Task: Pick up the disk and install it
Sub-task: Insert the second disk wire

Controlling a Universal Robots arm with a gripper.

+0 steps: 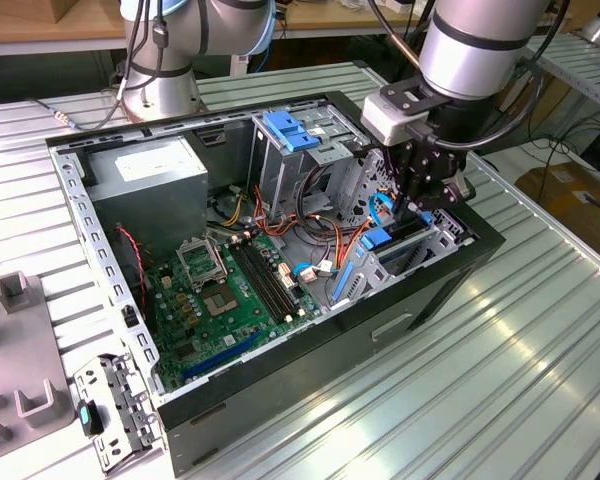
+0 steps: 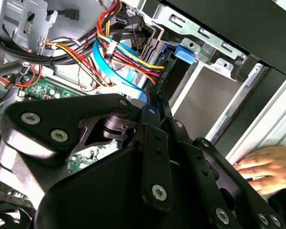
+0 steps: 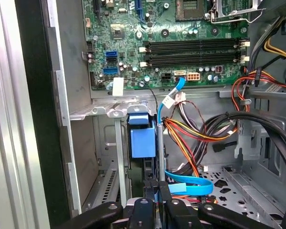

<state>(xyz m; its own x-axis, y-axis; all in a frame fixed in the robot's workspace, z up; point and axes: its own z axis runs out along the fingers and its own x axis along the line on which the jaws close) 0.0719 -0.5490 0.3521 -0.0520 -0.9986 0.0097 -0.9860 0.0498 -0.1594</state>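
The disk, a dark drive in a bright blue carrier, stands on edge in the low drive bay at the case's front corner, on the exterior view's right. Its blue carrier end faces the first wrist view and also shows in the second wrist view. My gripper hangs straight above the bay. The black fingers are drawn close together on the disk's upper edge, with a strip of blue between them. In the second wrist view the gripper reaches down to the carrier.
The open computer case lies on a ribbed metal table. Inside are the motherboard, a power supply, a tall silver cage with a light-blue latch, bundled cables and a thin blue cable. A person's hand rests beside the case.
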